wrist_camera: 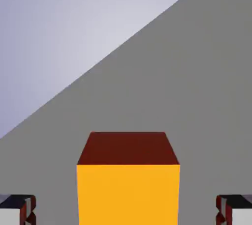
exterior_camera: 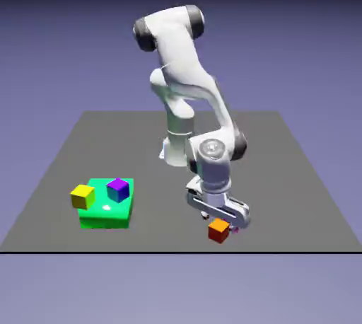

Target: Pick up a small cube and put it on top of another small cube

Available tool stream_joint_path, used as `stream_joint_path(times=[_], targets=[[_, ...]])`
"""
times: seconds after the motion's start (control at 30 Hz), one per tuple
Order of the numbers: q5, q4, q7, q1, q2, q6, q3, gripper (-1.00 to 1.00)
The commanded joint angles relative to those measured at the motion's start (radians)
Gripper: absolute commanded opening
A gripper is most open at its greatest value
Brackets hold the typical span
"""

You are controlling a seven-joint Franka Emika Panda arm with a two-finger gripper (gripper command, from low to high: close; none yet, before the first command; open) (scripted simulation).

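Note:
The small orange cube [exterior_camera: 218, 230] rests on the grey table near its front edge, and in the hand view the orange cube [wrist_camera: 128, 189] fills the lower middle. My gripper [exterior_camera: 221, 221] is lowered over it and stands open; in the hand view the gripper [wrist_camera: 126, 210] shows one fingertip [wrist_camera: 17, 210] far left and the other far right, each with a gap to the cube. The small purple-blue cube [exterior_camera: 118, 189] sits on top of the flat green block [exterior_camera: 106, 213] toward the exterior view's left, well away from the gripper.
A yellow cube [exterior_camera: 83, 196] sits at the green block's left side. A sliver of magenta [exterior_camera: 238, 228] shows just behind the hand. The table's front edge [exterior_camera: 177, 251] runs close beneath the orange cube.

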Motion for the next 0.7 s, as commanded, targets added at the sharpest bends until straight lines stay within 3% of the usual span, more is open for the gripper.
stream_joint_path(times=[0.0, 0.2, 0.67], targets=[[0.000, 0.000, 0.000, 0.000, 0.000, 0.000, 0.000, -1.00], [0.116, -0.022, -0.061, -0.112, -0.181, -0.152, 0.096, -1.00], [0.506, -0.211, 0.032, -0.434, -0.689, -0.360, -0.261, -1.00]])
